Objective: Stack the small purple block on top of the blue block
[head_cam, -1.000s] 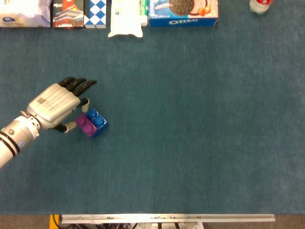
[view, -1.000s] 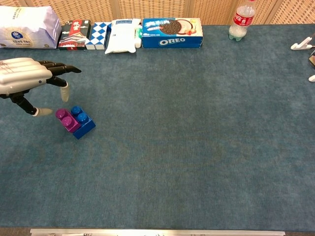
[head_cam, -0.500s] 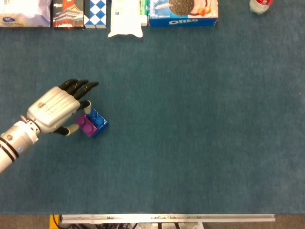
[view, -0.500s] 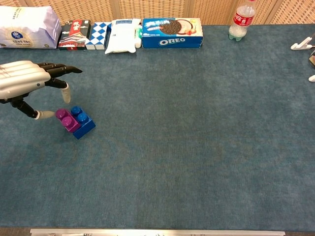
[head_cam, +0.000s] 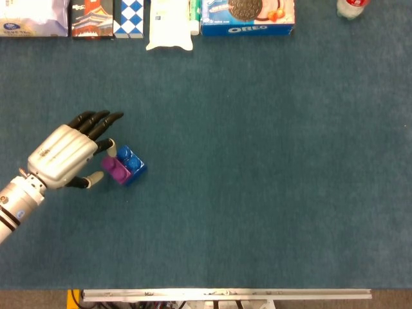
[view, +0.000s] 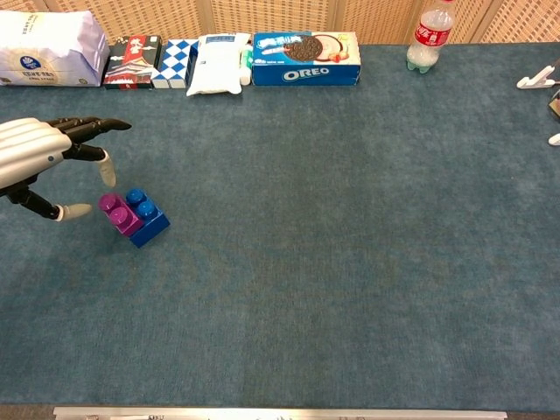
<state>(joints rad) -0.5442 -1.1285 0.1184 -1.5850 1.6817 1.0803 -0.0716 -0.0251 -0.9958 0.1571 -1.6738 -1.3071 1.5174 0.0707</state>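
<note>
The small purple block (view: 118,213) sat on the blue block (view: 147,220), seated on the half nearer the left hand (head_cam: 64,156). That hand hung just beside the stack, fingers spread, holding nothing; the right hand was not in view. With the stack apparently made, I judged the best move a clean retreat away from the blocks, without brushing them. Well beyond the blue block, a biscuit box (view: 305,46) read "OREO".
</note>
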